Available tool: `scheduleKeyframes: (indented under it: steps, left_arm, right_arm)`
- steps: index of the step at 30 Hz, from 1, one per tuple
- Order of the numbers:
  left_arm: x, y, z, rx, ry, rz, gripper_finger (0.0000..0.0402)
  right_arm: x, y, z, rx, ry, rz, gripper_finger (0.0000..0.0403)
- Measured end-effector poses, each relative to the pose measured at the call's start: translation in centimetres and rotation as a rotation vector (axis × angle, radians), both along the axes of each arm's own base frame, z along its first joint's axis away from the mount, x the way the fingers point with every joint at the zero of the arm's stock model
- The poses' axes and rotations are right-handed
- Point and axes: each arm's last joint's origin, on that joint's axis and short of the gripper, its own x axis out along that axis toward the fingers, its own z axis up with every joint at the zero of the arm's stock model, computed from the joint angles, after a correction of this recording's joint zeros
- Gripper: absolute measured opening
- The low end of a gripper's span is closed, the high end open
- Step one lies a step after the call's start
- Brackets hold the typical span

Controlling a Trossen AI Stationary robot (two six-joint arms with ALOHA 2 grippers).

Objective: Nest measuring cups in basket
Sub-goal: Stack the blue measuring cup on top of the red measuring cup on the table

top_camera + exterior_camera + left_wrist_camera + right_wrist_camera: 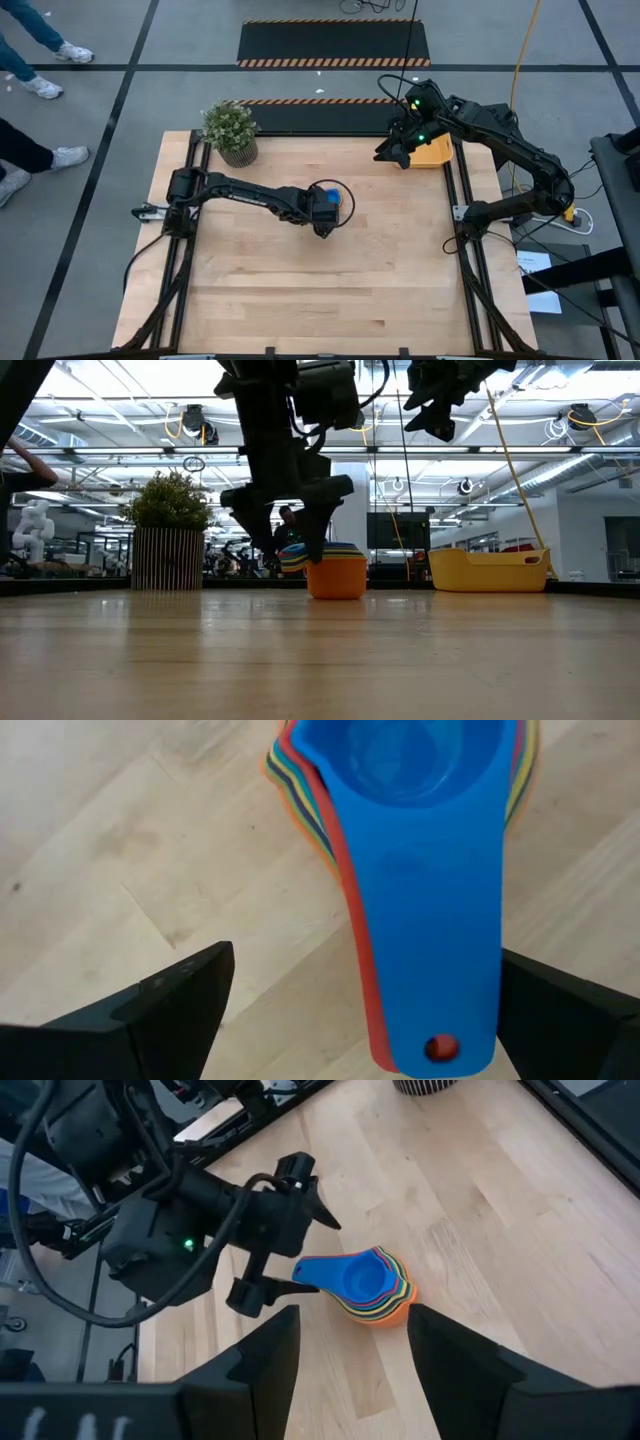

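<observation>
I saw the measuring cups [372, 1288] already nested into one stack, standing on the bare table [300, 290] near its middle, well apart from the basket [432, 152] at the far right corner. The blue cup sat on top, over red, yellow and orange rims. The stack's long axis ran along the handles, and the blue handle [425, 930] pointed straight back at my left claw [283, 1230]. That claw was spread wide and released, its fingers [165, 1000] straddling the handle's end without touching it, low over the table. My right claw [398, 148] hung high above the basket's near edge, fingers parted and holding nothing. A potted plant [231, 130] stood at the far left corner.
</observation>
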Motion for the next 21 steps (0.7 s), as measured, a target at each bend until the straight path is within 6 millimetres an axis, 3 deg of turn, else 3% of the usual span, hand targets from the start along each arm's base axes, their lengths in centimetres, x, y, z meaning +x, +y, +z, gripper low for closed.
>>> scheduleKeyframes:
  steps: [5, 21]
  left_arm:
    - [0.03, 0.57, -0.02, -0.021, 0.013, -0.034, 0.0384]
    - [0.03, 0.87, -0.09, -0.088, 0.043, -0.144, 0.0223]
  right_arm:
    - [-0.01, 0.01, -0.01, -0.002, 0.001, 0.003, 0.018]
    - [0.01, -0.01, 0.01, -0.006, -0.001, 0.001, 0.018]
